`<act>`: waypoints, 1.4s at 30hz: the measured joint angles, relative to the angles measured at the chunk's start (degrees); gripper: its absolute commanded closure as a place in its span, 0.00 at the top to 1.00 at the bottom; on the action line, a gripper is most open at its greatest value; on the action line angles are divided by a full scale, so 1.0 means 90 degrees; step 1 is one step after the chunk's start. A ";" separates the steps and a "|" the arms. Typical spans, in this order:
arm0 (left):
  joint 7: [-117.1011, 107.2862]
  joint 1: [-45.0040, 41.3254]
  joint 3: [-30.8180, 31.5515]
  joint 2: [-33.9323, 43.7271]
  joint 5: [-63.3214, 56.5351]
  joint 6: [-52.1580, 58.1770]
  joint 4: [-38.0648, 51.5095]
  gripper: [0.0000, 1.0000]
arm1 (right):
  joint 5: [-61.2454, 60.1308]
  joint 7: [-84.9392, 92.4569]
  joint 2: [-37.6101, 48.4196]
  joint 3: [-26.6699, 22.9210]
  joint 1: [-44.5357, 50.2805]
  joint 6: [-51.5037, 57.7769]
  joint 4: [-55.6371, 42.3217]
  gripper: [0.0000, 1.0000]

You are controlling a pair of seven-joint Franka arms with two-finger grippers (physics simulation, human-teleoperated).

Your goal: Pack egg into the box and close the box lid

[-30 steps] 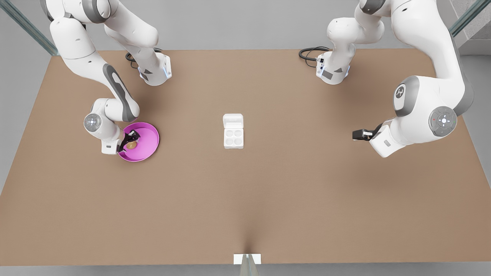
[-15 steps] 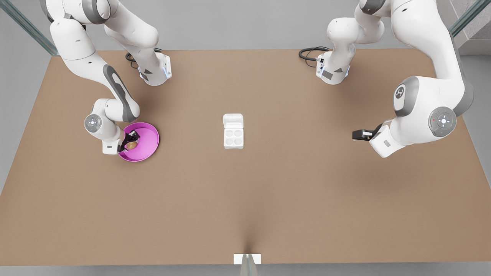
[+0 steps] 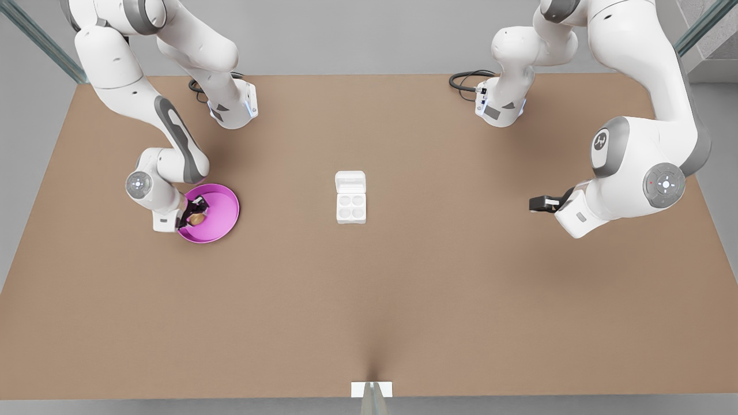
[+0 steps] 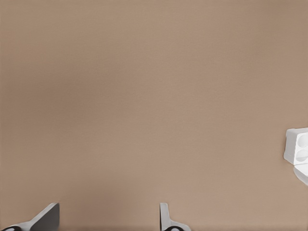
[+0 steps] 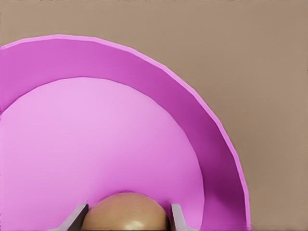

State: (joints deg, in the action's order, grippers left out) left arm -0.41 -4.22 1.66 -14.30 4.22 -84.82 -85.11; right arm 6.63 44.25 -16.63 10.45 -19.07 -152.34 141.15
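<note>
Brown table [image 3: 369, 300] bears pink plate [image 3: 222, 222] and box [image 3: 351, 207] (lid open).

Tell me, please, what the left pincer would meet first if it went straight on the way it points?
Probably the table: the open left pincer points toward bare brown table, the small white egg carton off to the side.

Right tool [image 3: 195, 214] around egg [image 3: 197, 219] (over pink plate [image 3: 222, 222]).

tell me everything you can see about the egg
The egg is a small, smooth, tan-brown oval with a slight sheen. It sits inside the round pink plate, near the rim on the front view's left, far from the open white box. The right gripper straddles it, a finger close against each side. Whether it rests on the plate cannot be told.
</note>
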 measured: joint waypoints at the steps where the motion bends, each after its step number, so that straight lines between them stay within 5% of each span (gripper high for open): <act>1: 0.0000 0.0000 0.0000 0.0000 0.0000 -0.0001 -0.0001 1.00 | 0.0000 0.0005 0.0009 0.0000 0.0000 0.0020 0.0000 0.70; 35: 0.0003 0.0001 -0.0009 -0.0040 -0.0028 0.0000 0.0000 1.00 | -0.0127 0.0608 -0.0059 0.0016 0.0003 -0.0072 -0.0058 0.63; 42: -0.0004 0.0020 0.0112 0.0023 -0.0026 0.0014 0.0011 1.00 | -0.0160 0.0570 0.0223 0.0137 0.0065 0.0600 -0.1282 0.63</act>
State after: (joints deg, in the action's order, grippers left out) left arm -0.45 -4.04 2.67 -14.10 3.99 -84.69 -85.01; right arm 5.19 49.38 -14.62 11.69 -18.49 -146.94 129.61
